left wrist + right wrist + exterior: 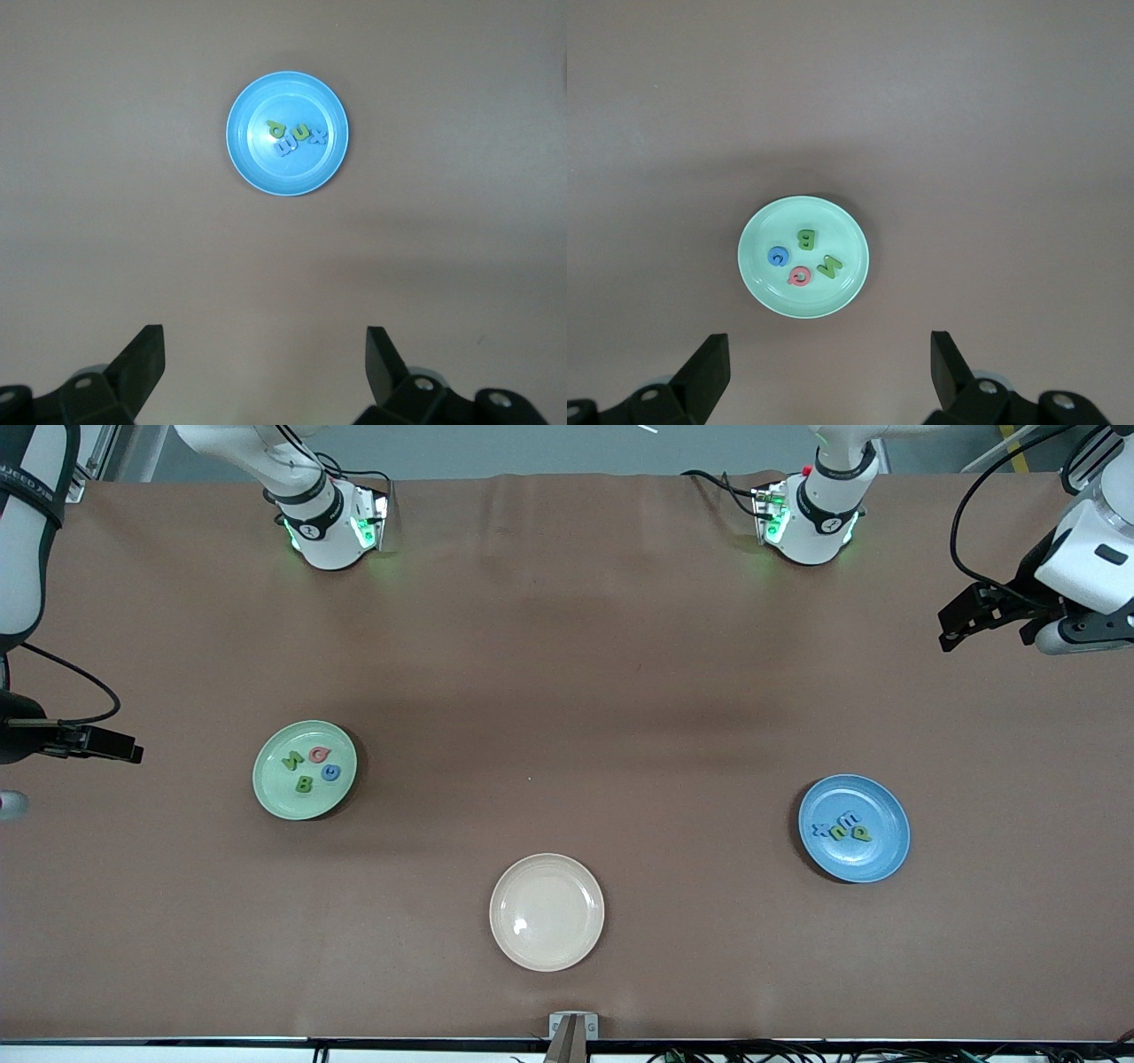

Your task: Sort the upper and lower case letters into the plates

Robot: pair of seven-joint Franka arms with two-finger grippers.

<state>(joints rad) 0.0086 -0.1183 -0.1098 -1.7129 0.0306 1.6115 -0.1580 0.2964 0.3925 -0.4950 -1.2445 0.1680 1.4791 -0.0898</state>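
Note:
The pale mint green plate [276,784] lies toward the right arm's end and holds several letters: a green N [291,761], a pink-red one [321,755], a blue one [330,772] and a green B [304,783]. The medium blue plate [877,859] lies toward the left arm's end and holds several blue and green letters [842,828]. My left gripper [985,631] is open and empty, high over bare table at its end, looking down on the blue plate [266,168]. My right gripper [106,746] is open and empty, high at its end, looking down on the mint plate [833,230].
A cream-beige plate [547,911] with nothing in it lies nearest the front camera, midway between the two ends. The two arm bases [332,522] [811,518] stand along the table's back edge. Brown cloth covers the table.

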